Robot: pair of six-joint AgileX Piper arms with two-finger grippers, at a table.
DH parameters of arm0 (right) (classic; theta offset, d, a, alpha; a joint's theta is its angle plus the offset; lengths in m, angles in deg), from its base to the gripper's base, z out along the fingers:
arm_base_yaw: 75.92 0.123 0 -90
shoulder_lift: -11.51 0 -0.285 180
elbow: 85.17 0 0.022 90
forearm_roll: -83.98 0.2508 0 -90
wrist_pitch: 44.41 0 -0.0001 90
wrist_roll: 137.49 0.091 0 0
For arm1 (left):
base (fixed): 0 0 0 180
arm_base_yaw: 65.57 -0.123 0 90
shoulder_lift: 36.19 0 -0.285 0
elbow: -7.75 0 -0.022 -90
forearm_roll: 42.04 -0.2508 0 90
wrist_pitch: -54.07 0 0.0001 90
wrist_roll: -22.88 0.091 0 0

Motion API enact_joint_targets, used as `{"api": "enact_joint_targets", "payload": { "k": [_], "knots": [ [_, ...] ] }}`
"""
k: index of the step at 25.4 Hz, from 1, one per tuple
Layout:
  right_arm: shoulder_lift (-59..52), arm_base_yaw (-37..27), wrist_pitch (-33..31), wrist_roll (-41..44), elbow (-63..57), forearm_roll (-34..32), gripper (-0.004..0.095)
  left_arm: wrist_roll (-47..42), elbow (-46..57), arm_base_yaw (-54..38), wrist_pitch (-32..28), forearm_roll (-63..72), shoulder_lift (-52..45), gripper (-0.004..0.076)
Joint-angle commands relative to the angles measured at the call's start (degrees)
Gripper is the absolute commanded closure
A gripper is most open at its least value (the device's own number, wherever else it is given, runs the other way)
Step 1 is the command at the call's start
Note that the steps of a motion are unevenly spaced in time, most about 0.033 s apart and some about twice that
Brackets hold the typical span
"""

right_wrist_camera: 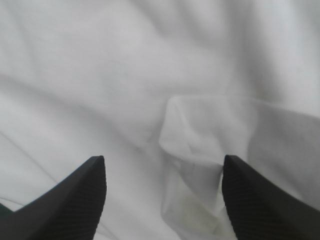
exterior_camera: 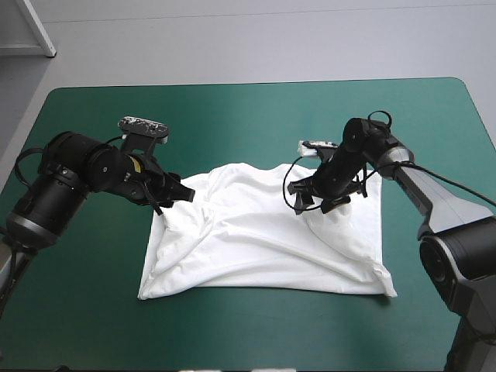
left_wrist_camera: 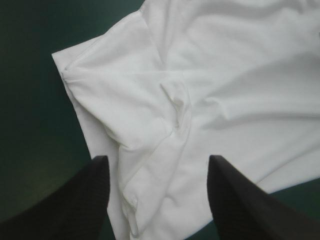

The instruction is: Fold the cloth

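Observation:
The white T-shirt [exterior_camera: 263, 240] lies spread but wrinkled on the teal-green cover, with its sleeves rumpled inward. My left gripper [exterior_camera: 177, 195] is open over the shirt's left sleeve area; in the left wrist view its fingers [left_wrist_camera: 85, 195] stand wide apart above the creased sleeve fold of the T-shirt [left_wrist_camera: 165, 110]. My right gripper [exterior_camera: 319, 203] is open over the shirt's right shoulder. In the right wrist view its fingers [right_wrist_camera: 75, 192] stand apart over a bunched fold of the T-shirt [right_wrist_camera: 200, 135]. Neither gripper holds cloth.
The teal-green cover [exterior_camera: 232, 124] shows bare beyond the shirt, toward the far edge and both sides. A small white camera mount sits on the right gripper.

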Motion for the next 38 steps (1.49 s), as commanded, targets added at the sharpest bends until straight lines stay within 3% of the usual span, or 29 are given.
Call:
{"api": "enact_joint_targets", "payload": {
  "k": [1,8,14,20,21,24,27,30,38],
  "knots": [
    [-7.8,0.0,-2.3,0.4,5.9,0.0,0.0302,-0.5,-1.8,0.2,-1.5,0.3,-2.7,0.0301],
    [-22.2,0.0,-2.3,3.6,7.3,-10.2,0.0356,-0.5,-1.8,0.2,-1.5,0.3,-6.4,0.0301],
    [-35.9,0.0,-2.3,6.5,1.0,-17.1,0.04,-0.5,-1.8,0.2,-0.1,-1.5,-9.2,0.0301],
    [-46.8,0.0,-2.3,9.2,-18.7,-19.4,0.041,-0.9,-0.6,0.2,3.5,-3.9,-10.7,0.0301],
    [-49.1,0.0,-2.3,10.0,-26.4,-18.4,0.041,-1.5,2.1,0.2,3.6,-4.1,-11.9,0.0301],
    [-51.7,0.0,-2.3,12.2,-35.1,-18.1,0.041,-3.5,10.3,0.2,3.5,-4.1,-14.7,0.0301],
    [-54.3,0.0,-2.1,13.7,-40.6,-18.1,0.041,-6.8,21.4,0.2,1.7,-3.4,-18.7,0.0301],
    [-56.2,0.0,0.2,13.7,-43.5,-18.5,0.041,-7.1,35.8,0.2,-4.6,1.5,-22.7,0.0301],
    [-56.2,0.0,3.0,13.7,-43.7,-18.0,0.0411,-11.4,39.4,0.2,-13.8,-1.1,-14.2,0.0301]
  ]
}}
